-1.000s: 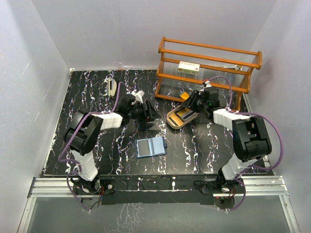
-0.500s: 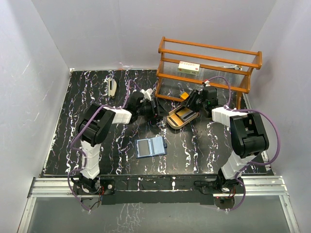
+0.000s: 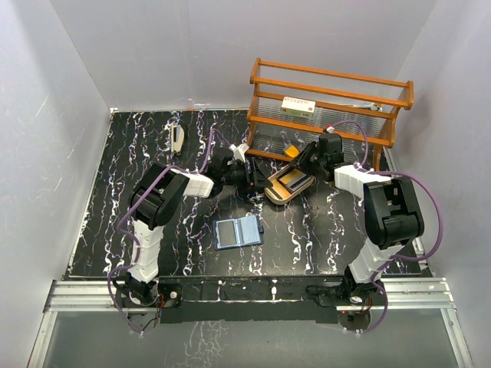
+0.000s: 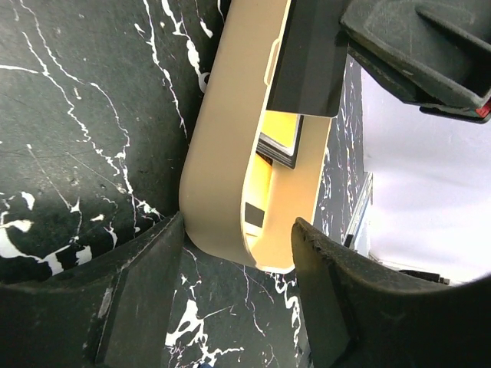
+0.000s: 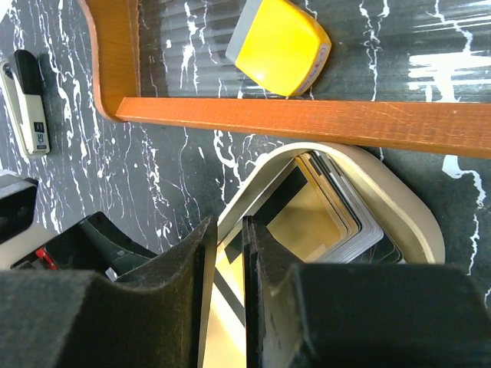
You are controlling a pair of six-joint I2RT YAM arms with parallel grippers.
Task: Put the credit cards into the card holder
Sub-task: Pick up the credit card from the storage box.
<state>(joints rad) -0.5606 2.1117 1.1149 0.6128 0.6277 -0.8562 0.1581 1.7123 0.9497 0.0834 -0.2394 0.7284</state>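
Left wrist: left end effector (image 4: 236,230) apart, astride tray (image 4: 222,138) | right end effector (image 5: 228,230) slightly open over tray

Table (image 3: 138,153): black marble-look top with white veining, smooth, low sheen; tray (image 4: 222,153): smooth cream-gold surface with a satin finish, holding glossy plastic cards (image 5: 337,222). Rack (image 5: 307,115): orange-brown wood, lightly varnished with visible grain, shelves of ribbed clear plastic; yellow block (image 5: 280,42): smooth plastic with a grey edge. Card holder (image 3: 238,231): matt blue-grey lining, material not discernible; left gripper (image 4: 238,230) and right gripper (image 5: 228,226): fingers of matt, grainy black plastic.
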